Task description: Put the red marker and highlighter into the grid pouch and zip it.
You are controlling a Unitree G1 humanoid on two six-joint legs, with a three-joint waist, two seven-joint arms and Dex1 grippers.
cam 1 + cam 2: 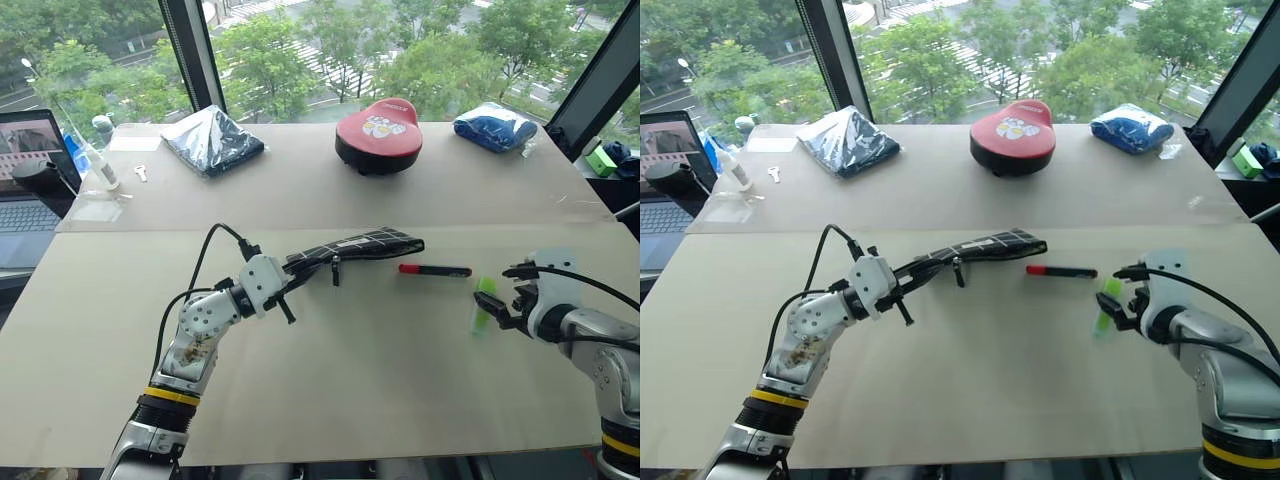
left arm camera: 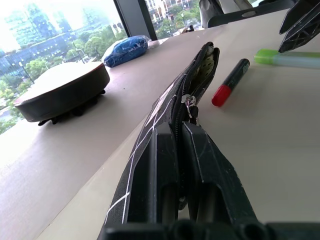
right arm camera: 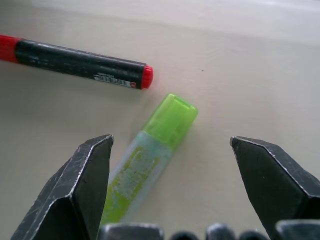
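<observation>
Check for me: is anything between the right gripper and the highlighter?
Nothing visible. The right gripper is open right over the highlighter, which lies loose on the table between its fingers. The red marker lies just beyond, apart from it. The left gripper holds the grid pouch further off.
</observation>
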